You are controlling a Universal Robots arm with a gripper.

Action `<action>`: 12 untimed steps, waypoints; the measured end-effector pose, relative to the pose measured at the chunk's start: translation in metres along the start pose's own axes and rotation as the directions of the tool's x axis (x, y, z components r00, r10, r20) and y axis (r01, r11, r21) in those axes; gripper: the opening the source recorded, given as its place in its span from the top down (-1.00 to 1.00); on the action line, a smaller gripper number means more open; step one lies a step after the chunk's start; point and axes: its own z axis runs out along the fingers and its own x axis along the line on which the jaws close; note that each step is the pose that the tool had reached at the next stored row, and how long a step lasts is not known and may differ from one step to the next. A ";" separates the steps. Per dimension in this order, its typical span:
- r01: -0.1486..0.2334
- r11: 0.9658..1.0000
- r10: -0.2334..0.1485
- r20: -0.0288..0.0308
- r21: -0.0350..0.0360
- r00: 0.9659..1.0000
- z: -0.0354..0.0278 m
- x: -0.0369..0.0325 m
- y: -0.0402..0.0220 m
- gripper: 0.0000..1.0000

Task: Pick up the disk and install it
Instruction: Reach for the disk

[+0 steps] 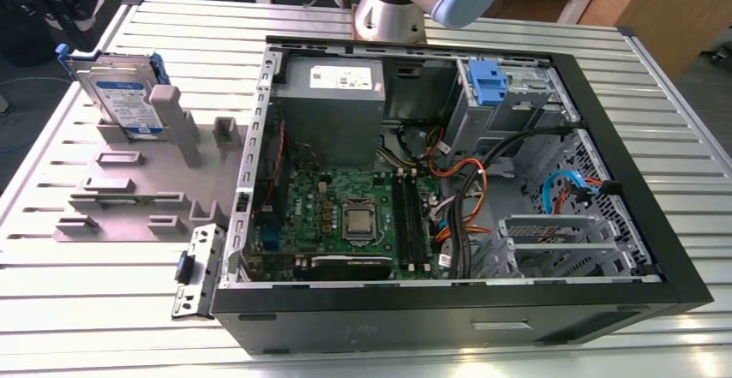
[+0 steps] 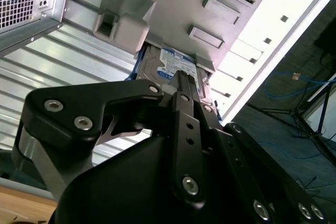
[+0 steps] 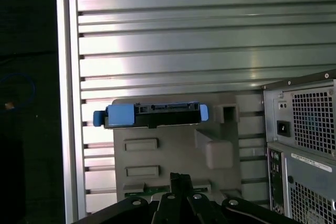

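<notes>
Soft, even light fills the exterior view; the open black computer case (image 1: 458, 309) is shaded inside. The ribbed silver metal table (image 3: 173, 40) glares at 12 o'clock in the first wrist view and burns white at 2 o'clock in the second wrist view.

The disk (image 3: 152, 114) stands on edge in a slot of a grey holder (image 3: 173, 156), with blue rail ends jutting out at both sides. The holder lies on the ribbed metal tabletop (image 3: 184, 35), just beside the computer case (image 3: 310, 129) with its vented rear panel. The black end effector (image 3: 181, 192) hangs over the holder, apart from the disk
</notes>
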 end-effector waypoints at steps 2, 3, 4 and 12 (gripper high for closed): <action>0.000 1.000 0.000 0.000 0.000 1.000 0.0000 0.0003 0.0000 0.79; 0.000 1.000 0.000 0.000 0.000 1.000 0.0000 0.0003 0.0000 0.79; 0.000 1.000 0.000 0.000 0.000 1.000 -0.0001 0.0022 -0.0002 0.79; 0.000 1.000 0.000 0.000 0.000 1.000 -0.0001 0.0043 -0.0003 0.79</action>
